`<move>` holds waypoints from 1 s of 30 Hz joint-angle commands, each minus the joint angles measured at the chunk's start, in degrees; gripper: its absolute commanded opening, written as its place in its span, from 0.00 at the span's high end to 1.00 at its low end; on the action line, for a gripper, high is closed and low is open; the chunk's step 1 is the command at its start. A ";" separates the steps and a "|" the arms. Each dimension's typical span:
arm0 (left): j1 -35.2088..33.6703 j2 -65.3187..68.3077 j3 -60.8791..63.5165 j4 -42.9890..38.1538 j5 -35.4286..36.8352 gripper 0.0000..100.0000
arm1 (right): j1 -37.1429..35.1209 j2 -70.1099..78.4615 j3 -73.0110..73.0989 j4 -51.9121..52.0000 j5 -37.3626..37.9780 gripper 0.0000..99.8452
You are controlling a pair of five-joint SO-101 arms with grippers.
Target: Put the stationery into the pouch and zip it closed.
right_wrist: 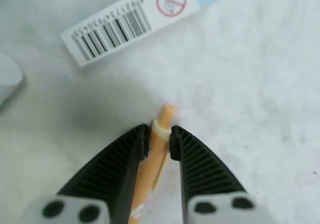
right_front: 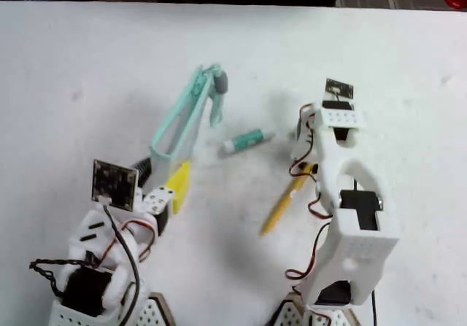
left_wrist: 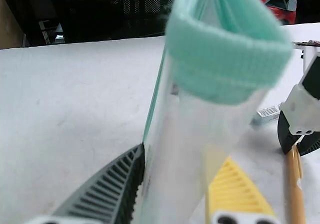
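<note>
Left fingers (left_wrist: pixel 100 194) clamp the mint pouch (left_wrist: pixel 225 48) — right fingers (right_wrist: pixel 115 174) pinch the orange pen (right_wrist: pixel 159 134).

The high camera hangs above the table (right_front: pixel 87 71) and looks down from well off, with the arms' bases at 6 o'clock and the table's far edge at 12 o'clock. The left wrist camera sits just behind the left gripper (left_wrist: pixel 182 156), very near the pouch (left_wrist: pixel 210 83) it clamps, and faces low across the table toward the dark room beyond. The right wrist camera looks steeply down past the right gripper (right_wrist: pixel 160 134), close to the tabletop and the pen (right_wrist: pixel 159 144) it pinches. All three views share the pen. The high view has the pouch at 10 o'clock.
</note>
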 commanded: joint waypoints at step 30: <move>1.01 0.40 0.18 0.26 0.26 0.80 | -1.54 -53.67 40.97 -20.70 3.34 0.98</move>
